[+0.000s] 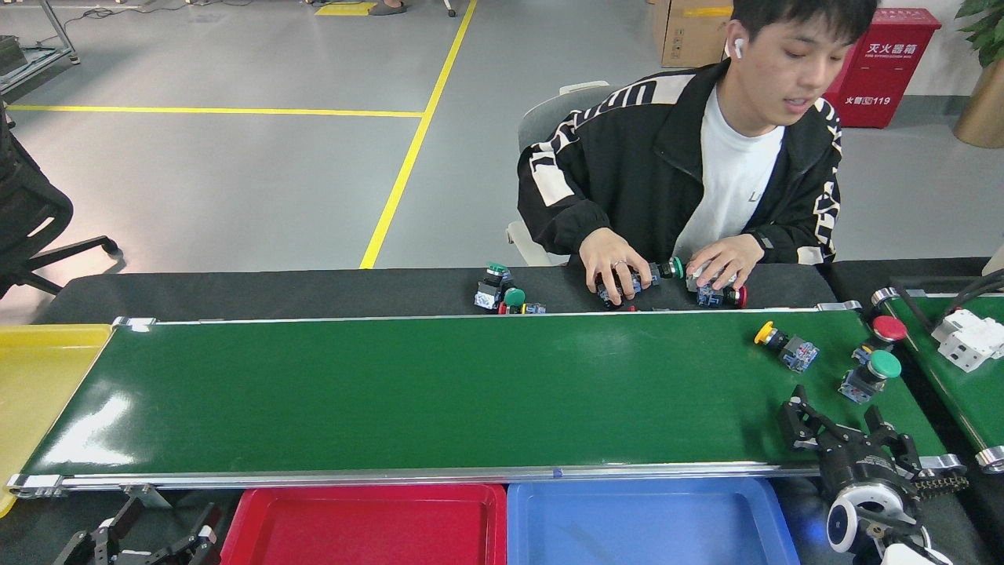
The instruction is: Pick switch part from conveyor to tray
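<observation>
The conveyor (439, 392) runs across the view, a wide glossy green belt with silver rails. Three switch parts sit at its right end: a yellow-capped one (785, 346) lying on its side, a green-capped one (869, 375) and a red-capped one (883, 334). My right gripper (838, 425) hovers open over the belt's near right edge, just below the yellow-capped and green-capped parts, holding nothing. My left gripper (165, 519) stays low at the bottom left, open and empty. A red tray (259, 510) and a blue tray (753, 510) lie against the conveyor's near rail.
A person sits across the belt with both hands (616, 267) on switch parts on the black table. More switch parts (502, 294) lie beside them. A yellow tray (39, 392) sits at the left end. A second green belt (961, 392) at the right carries a white part (969, 337).
</observation>
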Available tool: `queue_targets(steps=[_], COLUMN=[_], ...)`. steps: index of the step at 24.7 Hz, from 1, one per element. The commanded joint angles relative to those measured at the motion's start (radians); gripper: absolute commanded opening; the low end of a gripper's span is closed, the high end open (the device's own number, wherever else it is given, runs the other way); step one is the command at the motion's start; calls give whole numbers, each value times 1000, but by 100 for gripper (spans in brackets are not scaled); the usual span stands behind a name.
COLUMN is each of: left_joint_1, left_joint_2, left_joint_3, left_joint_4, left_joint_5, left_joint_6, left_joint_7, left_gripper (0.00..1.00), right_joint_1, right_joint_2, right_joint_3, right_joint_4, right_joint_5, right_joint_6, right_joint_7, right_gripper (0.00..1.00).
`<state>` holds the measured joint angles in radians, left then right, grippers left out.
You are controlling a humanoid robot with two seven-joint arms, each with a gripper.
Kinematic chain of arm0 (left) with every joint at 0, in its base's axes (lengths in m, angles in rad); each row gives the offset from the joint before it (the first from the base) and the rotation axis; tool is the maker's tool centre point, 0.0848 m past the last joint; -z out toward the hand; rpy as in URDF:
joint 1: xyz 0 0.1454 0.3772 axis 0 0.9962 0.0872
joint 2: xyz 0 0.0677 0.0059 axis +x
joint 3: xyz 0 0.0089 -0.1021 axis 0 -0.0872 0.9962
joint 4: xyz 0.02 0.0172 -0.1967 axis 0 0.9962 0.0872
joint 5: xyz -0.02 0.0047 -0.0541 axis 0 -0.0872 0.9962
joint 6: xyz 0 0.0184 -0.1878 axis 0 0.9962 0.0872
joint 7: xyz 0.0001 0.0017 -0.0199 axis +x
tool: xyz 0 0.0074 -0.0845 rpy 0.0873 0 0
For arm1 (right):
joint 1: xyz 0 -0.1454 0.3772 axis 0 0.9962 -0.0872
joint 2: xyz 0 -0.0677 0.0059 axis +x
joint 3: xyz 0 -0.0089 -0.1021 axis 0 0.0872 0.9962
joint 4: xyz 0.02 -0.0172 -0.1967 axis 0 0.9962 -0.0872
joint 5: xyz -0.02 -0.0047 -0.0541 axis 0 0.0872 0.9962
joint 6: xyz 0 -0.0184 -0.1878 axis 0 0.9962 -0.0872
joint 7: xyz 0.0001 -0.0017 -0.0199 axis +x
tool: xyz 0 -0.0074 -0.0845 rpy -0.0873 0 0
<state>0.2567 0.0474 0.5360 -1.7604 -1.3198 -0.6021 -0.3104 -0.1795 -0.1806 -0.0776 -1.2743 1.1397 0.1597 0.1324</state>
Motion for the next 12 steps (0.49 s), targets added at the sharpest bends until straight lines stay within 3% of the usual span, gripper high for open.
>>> queue_targets(steps=[1, 4, 6, 10, 11, 12], left_joint_1=[-2, -1, -1, -1, -1, -1], left_joint_2=[-1, -3, -3, -3, -3, -3], left_joint_3=[2, 1, 1, 1, 1, 1], left_joint_4=[-14, -13, -14, -13, -13, -11], left_joint_5=[4, 1, 2, 2, 1, 1], left_joint_6=[-2, 1, 1, 1, 1, 1], left_joint_7=[2, 4, 7, 7, 7, 7], left_gripper=[100, 100, 100, 100, 100, 100], right_joint_1=[-31, -51, -60, -83, -84, -86], right_joint_2=[-5, 0, 0, 0, 0, 0], right_joint_3=[-2, -2, -2, -2, -2, 1], right_joint_4=[9, 27, 42, 89, 92, 93], right_joint_5=[0, 0, 0, -6, -6, -8], right_joint_6=[1, 1, 1, -2, -6, -9], right_joint_7=[0, 0, 0, 0, 0, 3], right_gripper=[97, 96, 90, 50, 46, 33])
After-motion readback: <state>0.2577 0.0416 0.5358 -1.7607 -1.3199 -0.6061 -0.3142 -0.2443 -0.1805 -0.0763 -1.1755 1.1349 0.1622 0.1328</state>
